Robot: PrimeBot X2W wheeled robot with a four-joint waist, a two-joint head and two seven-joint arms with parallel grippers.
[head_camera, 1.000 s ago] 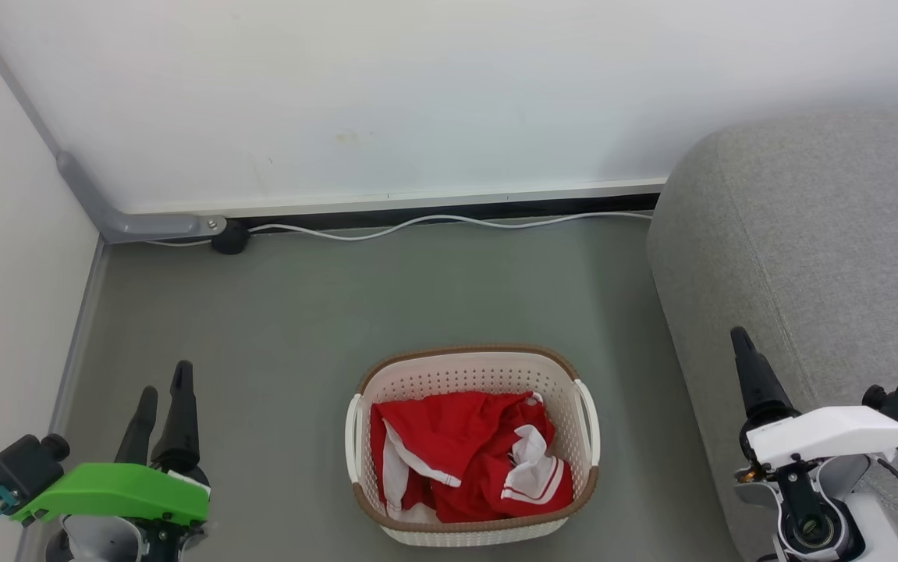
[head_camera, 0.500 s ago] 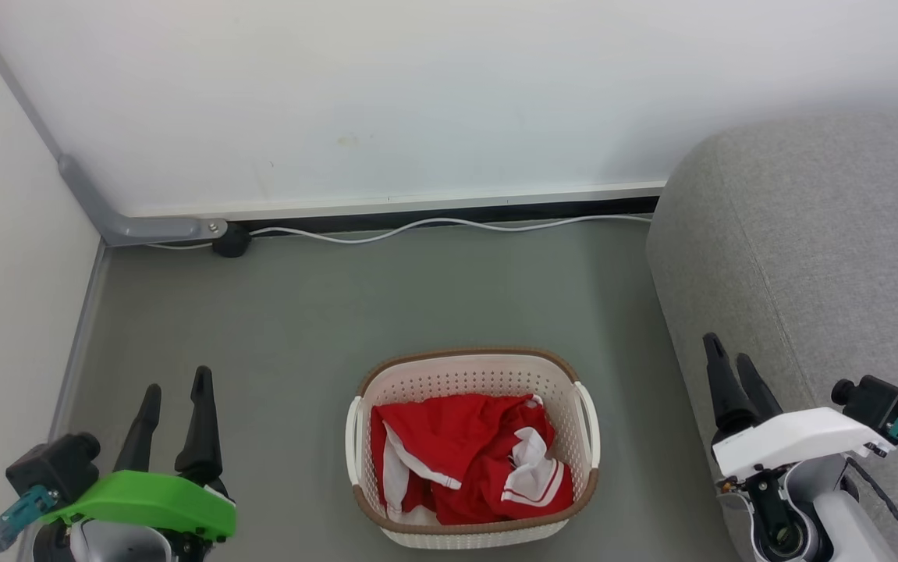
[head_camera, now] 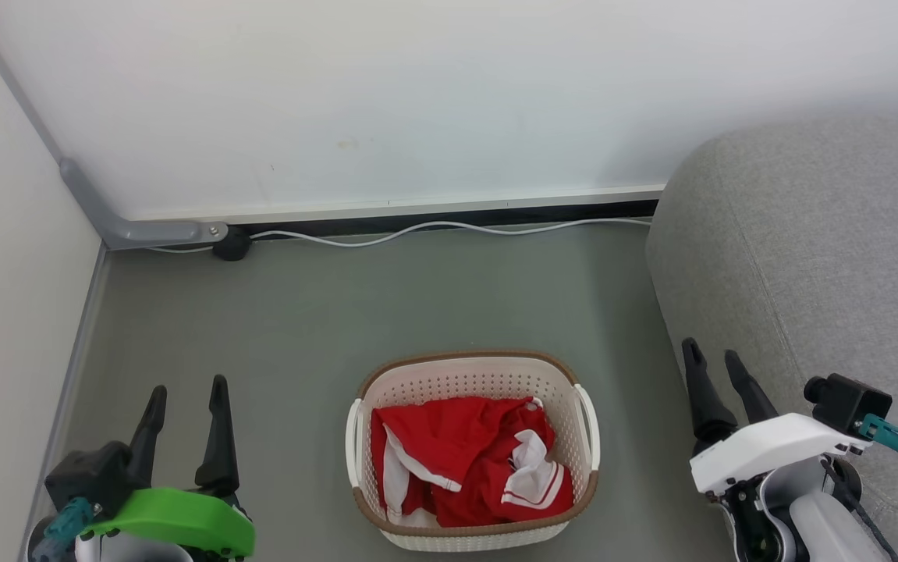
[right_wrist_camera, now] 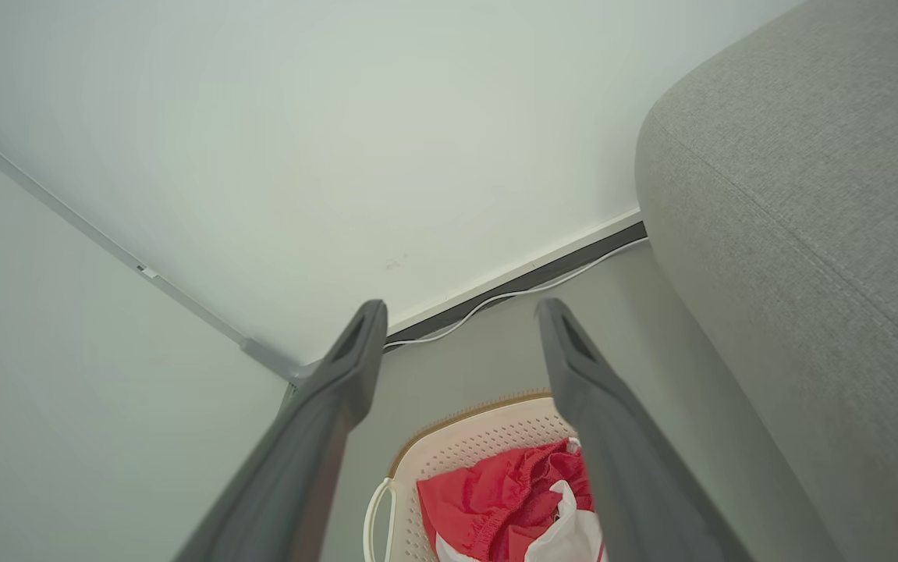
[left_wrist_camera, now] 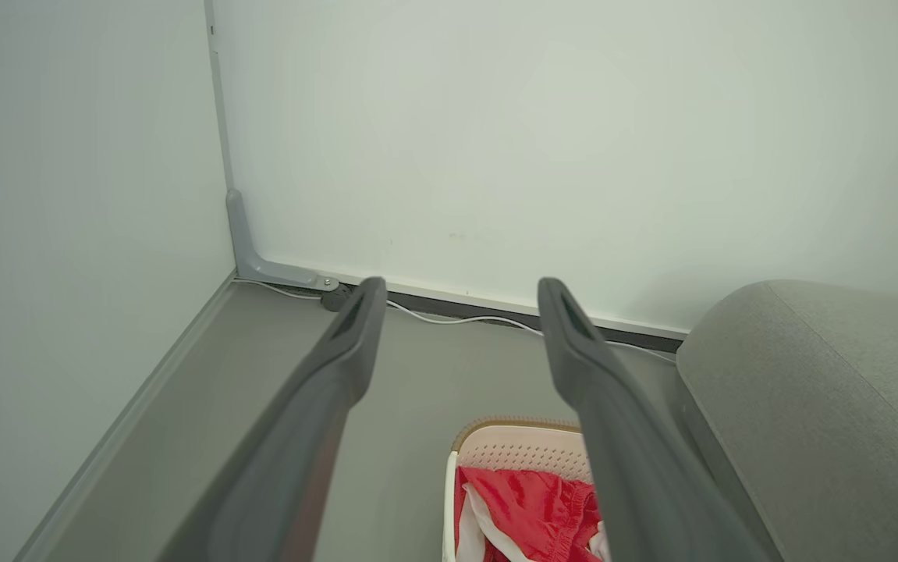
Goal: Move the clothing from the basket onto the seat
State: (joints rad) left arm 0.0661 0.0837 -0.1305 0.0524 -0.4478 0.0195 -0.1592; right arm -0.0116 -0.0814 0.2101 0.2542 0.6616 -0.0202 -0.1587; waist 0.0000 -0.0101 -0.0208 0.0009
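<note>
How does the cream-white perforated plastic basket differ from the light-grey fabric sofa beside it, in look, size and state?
The cream-white perforated plastic basket is full of holes; the light-grey woven-fabric sofa is closed upholstery. The basket is far smaller than the sofa. The basket holds the crumpled red-and-white garment; the sofa, where visible, holds none of it. Both have rounded corners and stand on the grey floor.

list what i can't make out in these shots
Floor of the basket, head view: covered by the clothing.
Type of the clothing, all views: crumpled.
Rest of the seat, head view: cut by the right edge.
Near half of the basket, left wrist view: cut by the bottom edge.
Right end of the white cable, head view: hidden by the seat.
</note>
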